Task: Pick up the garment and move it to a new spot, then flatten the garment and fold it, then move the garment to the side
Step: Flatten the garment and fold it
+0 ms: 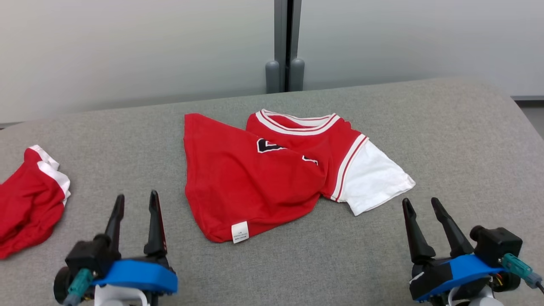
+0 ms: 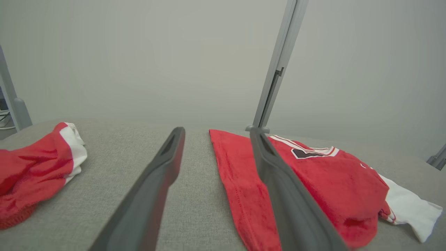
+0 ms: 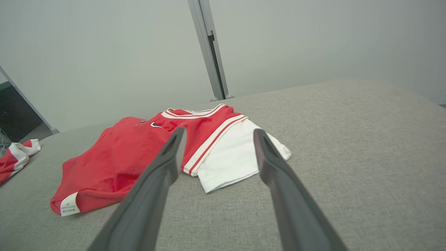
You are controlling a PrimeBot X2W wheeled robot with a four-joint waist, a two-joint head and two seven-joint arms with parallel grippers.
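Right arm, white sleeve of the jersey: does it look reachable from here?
Probably yes: the right gripper is open, and only bare grey tabletop lies between it and the white sleeve, which lies flat with nothing on it.

You have bright, even, diffuse light; only a faint soft shadow hugs the garment (image 1: 255, 182). Your 2 wrist views bow at the edges, and their close foreground looks slightly soft.

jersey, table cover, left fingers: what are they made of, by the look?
jersey: soft matte knit, likely cotton blend; it drapes and creases, hem stitching shows.
table cover: grey woven cloth, coarse weave visible.
left fingers: dark, smooth, matte; hard plastic or rubber, can't tell which.
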